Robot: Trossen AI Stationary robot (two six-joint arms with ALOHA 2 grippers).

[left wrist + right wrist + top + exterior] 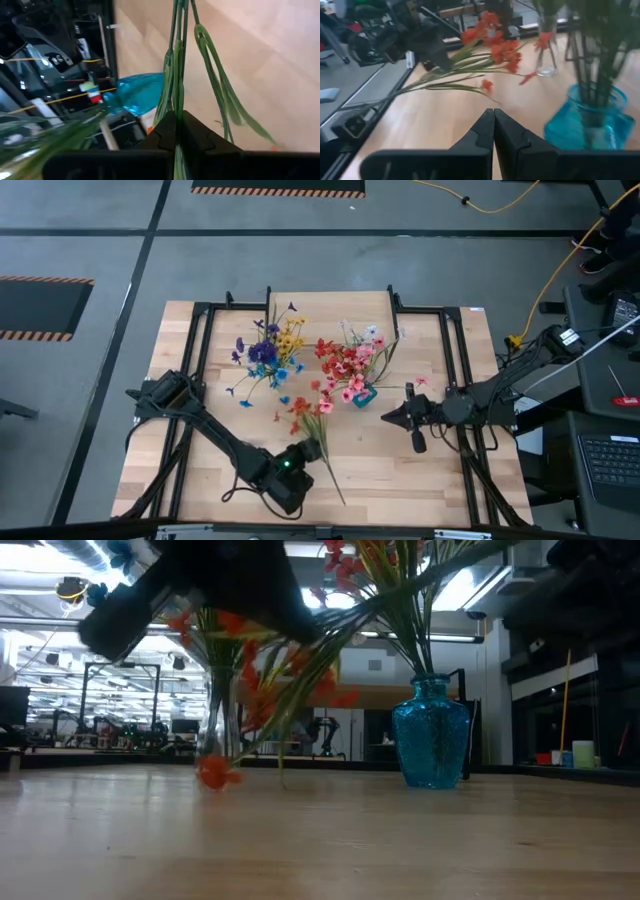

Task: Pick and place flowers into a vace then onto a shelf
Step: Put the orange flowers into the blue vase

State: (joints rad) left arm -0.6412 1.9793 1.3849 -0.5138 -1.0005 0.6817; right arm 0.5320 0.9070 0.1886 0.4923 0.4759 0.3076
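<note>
- Wood table [220,470] fills the middle of the high view, framed by black rails, with grey floor around it; the low view looks across it into a lit workshop.
- Left arm reaches along the near edge; the left gripper [300,463] sits at about the middle of the loose orange spray [305,412] and is clamped on its stems. The left wrist view shows the green stems running up from between the closed fingers [165,132].
- That spray's long axis runs from the gripper away toward the table's middle, blossoms at the far end, stem tail trailing past the gripper toward the near edge. In the low view it looks tilted, blossom end down near the wood.
- Blue vase [363,395], already holding red, pink and white flowers [350,360], lies beyond the spray's blossom end and toward the right arm's side; a clear vase [546,62] with blue, purple and yellow flowers [270,350] stands to its left.
- Judgement: the stems must swing upright, tail down, before they can go into a vase.
- Right gripper [415,425] moves with fingers together, holding nothing, just beside the blue vase, nearer to it than the left one.
- No brand, label or writing is readable.
</note>
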